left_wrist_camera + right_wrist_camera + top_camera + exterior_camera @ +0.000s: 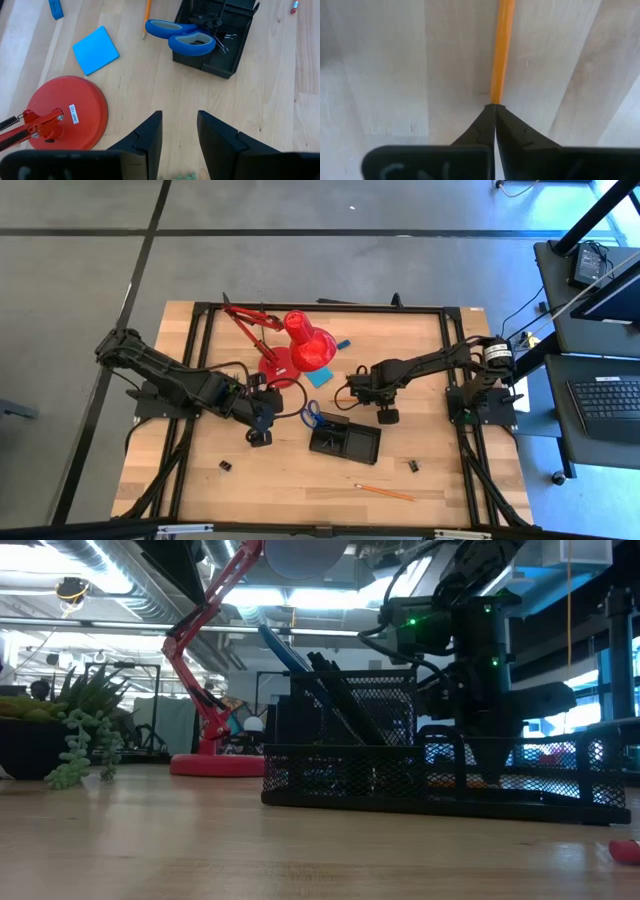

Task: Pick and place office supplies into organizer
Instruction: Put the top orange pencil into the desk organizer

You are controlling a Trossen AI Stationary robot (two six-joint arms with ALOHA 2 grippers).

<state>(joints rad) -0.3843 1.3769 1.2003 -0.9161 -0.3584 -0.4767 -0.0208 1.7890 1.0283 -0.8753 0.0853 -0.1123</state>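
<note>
Pencil (501,50) not held, one end at my closed right gripper (494,111) fingers, lying on the table (200,480) just behind the organizer (345,440). Thin, light and stiff, likely to pivot; I judge a hold nearer mid-shaft steadier. My left gripper (179,137) hovers open, empty, beside the lamp base (65,112).

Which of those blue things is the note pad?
Find the red lamp; its round base sits on the table. Flat on the wood right beside that base, toward the black organizer, lies the note pad. It is a plain light-blue square, while the blue eraser is a far smaller bar and the scissors have looped handles.
</note>
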